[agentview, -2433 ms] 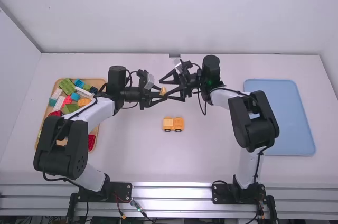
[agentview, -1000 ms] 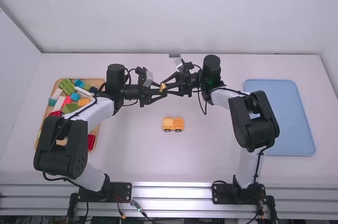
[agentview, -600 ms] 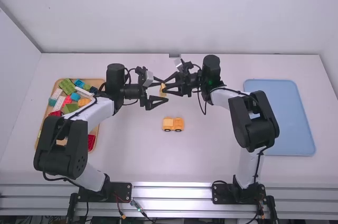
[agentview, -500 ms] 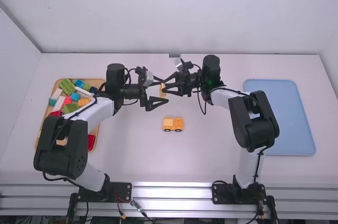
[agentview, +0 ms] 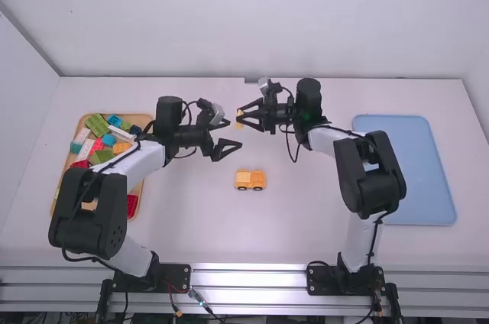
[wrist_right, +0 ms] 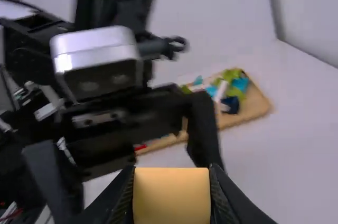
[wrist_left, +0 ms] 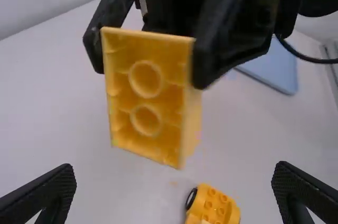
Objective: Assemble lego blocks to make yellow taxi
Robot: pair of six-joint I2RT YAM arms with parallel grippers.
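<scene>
High over the table's middle, my right gripper (agentview: 242, 116) is shut on a yellow block (agentview: 239, 119). Facing it from the left, my left gripper (agentview: 236, 135) stands open with nothing between its fingers. In the left wrist view the block (wrist_left: 145, 97) shows its hollow underside, and my left gripper (wrist_left: 174, 187) has its fingers wide apart. The right wrist view has the block (wrist_right: 171, 195) between the fingers of my right gripper (wrist_right: 171, 187). A yellow car body with dark wheels (agentview: 250, 179) rests on the table, nearer the arm bases; its studs face up.
At the left, a wooden tray (agentview: 144, 119) holds several loose coloured blocks, partly behind the left arm. A blue tray (agentview: 405, 171) lies at the right. The back wall (agentview: 252, 18) rises beyond the table.
The left gripper has opened and let go of the yellow block. My right gripper has drawn back slightly to the right and away from the camera with it. The car body has stayed put.
</scene>
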